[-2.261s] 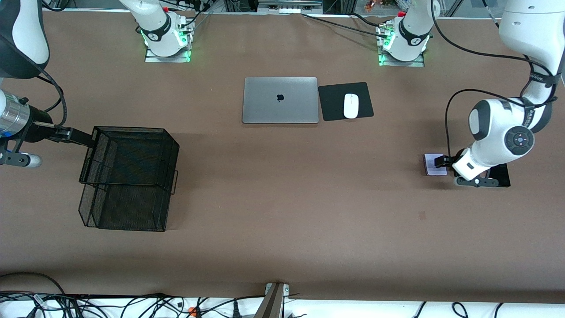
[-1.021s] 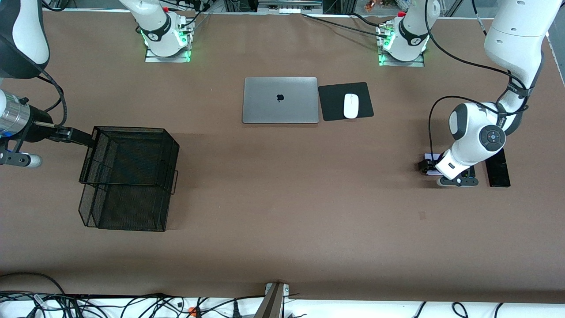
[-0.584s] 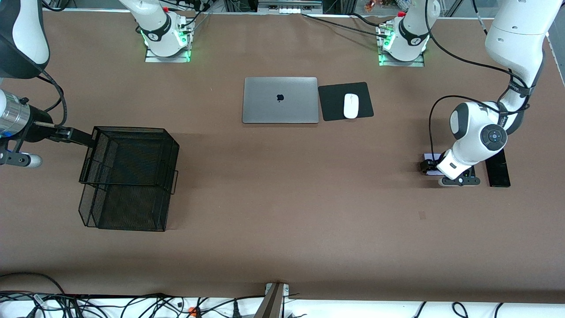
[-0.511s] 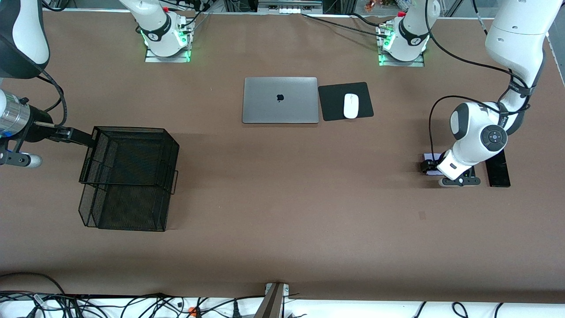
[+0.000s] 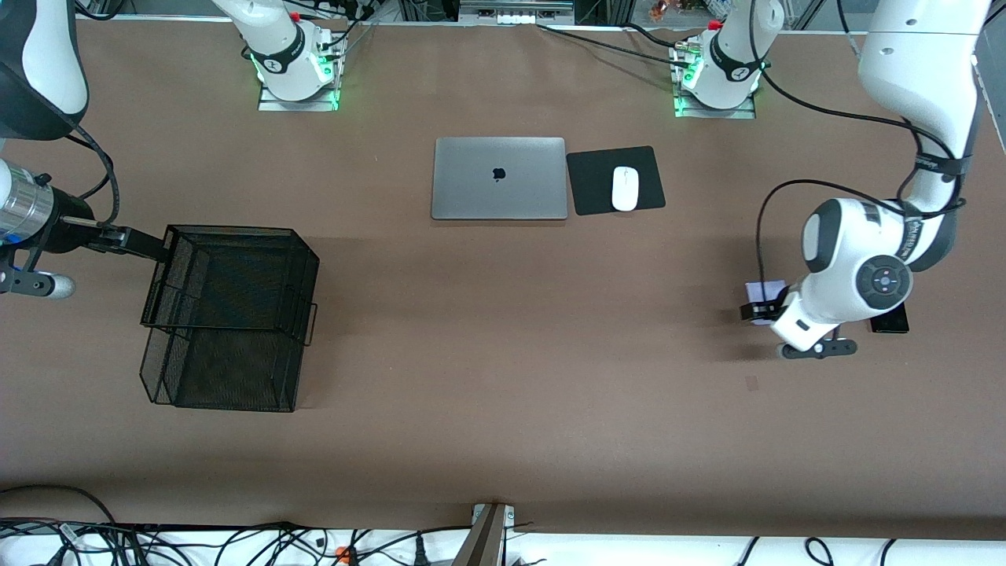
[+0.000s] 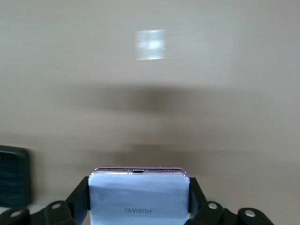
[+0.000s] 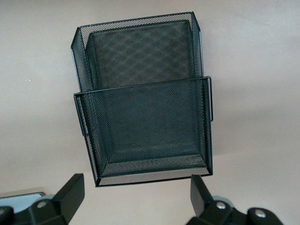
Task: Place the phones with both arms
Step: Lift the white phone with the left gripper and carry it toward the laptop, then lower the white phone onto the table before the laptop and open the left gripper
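Observation:
My left gripper [image 5: 759, 312] is shut on the small pale lilac phone [image 5: 766, 292] and holds it just above the table at the left arm's end. In the left wrist view the lilac phone [image 6: 139, 199] sits clamped between the two black fingers [image 6: 79, 197] of my left gripper [image 6: 139, 187]. A corner of the longer black phone [image 5: 889, 323] shows past the left arm's wrist. A dark phone [image 6: 14, 180] lies on the table beside the held one. My right gripper [image 5: 130, 241] waits open beside the black mesh basket [image 5: 228, 314], with nothing between its fingers [image 7: 70, 192].
The two-tier mesh basket [image 7: 145, 93] stands at the right arm's end. A closed grey laptop [image 5: 499, 178] and a white mouse [image 5: 625, 189] on a black pad [image 5: 615, 180] lie near the bases. Cables run along the table's front edge.
My left gripper closed on the lilac phone and has lifted it off the table, shifting slightly toward the front camera. The right arm has not moved.

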### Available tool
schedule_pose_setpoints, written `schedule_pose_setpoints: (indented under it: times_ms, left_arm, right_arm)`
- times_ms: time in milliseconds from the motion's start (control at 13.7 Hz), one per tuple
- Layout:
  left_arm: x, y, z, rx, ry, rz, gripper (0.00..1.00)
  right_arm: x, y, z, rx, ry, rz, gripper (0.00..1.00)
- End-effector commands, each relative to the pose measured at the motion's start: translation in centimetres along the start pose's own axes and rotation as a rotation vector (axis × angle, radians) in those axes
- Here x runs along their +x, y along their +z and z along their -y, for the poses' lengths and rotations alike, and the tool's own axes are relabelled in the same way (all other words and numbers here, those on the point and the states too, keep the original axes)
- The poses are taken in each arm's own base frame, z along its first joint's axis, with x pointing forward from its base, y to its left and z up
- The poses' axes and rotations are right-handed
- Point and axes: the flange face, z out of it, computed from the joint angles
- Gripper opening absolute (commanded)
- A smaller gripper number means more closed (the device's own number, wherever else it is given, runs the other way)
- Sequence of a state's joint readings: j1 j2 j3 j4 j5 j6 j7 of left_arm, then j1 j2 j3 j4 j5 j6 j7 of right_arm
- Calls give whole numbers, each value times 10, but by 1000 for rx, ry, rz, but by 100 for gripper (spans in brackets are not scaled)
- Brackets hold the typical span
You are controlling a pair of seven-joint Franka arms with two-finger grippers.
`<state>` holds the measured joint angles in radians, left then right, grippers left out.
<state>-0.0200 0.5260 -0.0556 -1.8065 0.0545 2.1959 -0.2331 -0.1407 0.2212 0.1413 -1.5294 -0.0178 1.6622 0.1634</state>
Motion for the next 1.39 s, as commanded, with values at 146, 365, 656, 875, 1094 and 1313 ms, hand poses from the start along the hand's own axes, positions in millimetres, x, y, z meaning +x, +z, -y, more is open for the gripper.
schedule_pose_setpoints:
  times_ms: [146, 365, 656, 875, 1094, 1313]
  left_arm:
    - [-6, 2, -152, -9, -79, -27, 0]
    - [-26, -4, -242, -60, -99, -46, 0]
    - [-80, 8, -377, -106, -101, -67, 0]
    - [-99, 24, -449, -150, -68, -111, 0]
    - [-109, 40, -483, -173, -22, -157, 0]
    - [-105, 64, -492, -180, -35, -239, 0]
  right_arm:
    - [-7, -5, 0, -9, 16, -1, 100]
    - [-7, -5, -1, -9, 17, 2, 100]
    - [-7, -5, -1, -11, 17, 2, 100]
    - [-6, -4, 0, -9, 16, 2, 100]
    - [-5, -5, -1, -9, 8, -1, 100]
    - [-4, -4, -2, -9, 14, -1, 100]
